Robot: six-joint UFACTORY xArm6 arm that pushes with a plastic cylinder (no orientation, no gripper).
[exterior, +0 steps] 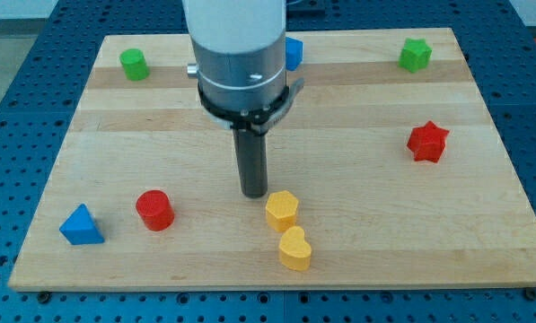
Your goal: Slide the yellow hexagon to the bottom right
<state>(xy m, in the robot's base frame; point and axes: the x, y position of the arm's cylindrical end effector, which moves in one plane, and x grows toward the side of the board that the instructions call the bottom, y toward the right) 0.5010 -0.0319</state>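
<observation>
The yellow hexagon lies low on the wooden board, a little left of its middle. A yellow heart sits just below it and to the right, close to it or touching. My tip rests on the board just up and to the left of the hexagon, very close to its upper left side. The rod rises from there into the grey and white arm.
A red cylinder and a blue triangle lie at the lower left. A red star is at the right. A green block, a blue block partly behind the arm, and another green block line the top.
</observation>
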